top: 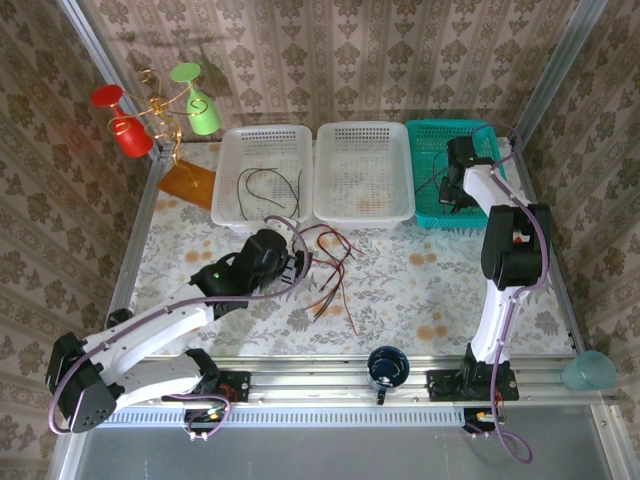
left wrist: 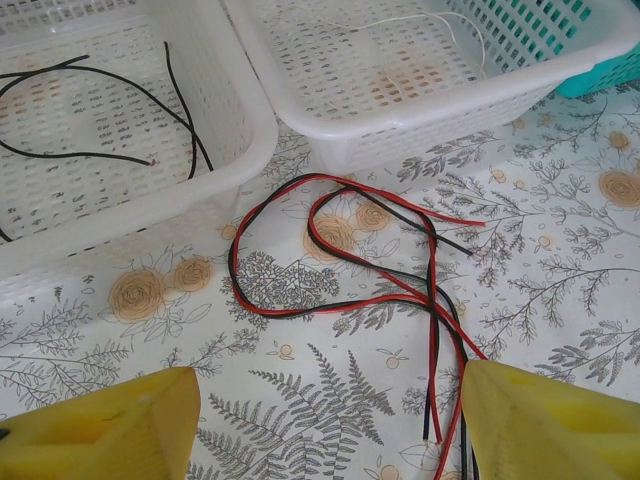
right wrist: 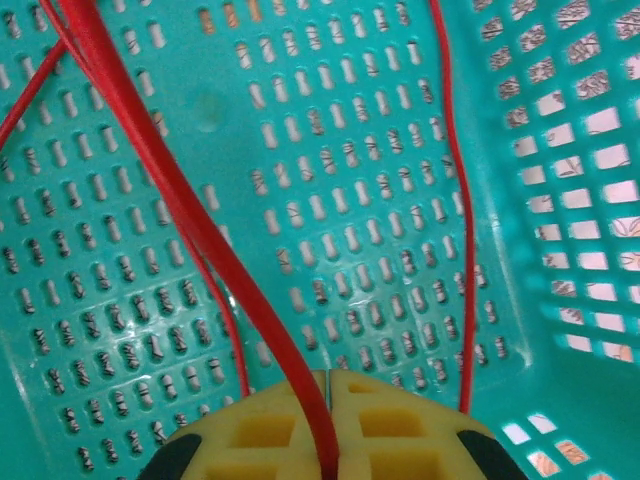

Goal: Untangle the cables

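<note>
Your left gripper (left wrist: 330,425) hangs open above the red and black cables (left wrist: 433,300) tangled on the table (left wrist: 540,260) near the white baskets (left wrist: 400,135). Your right gripper (right wrist: 327,400) pinches a red cable (right wrist: 195,215) inside the teal basket (right wrist: 570,200).

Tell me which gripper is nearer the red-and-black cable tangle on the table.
Left. The left gripper hovers open beside the tangle; the right gripper is inside the teal basket, pinching a red cable.
</note>
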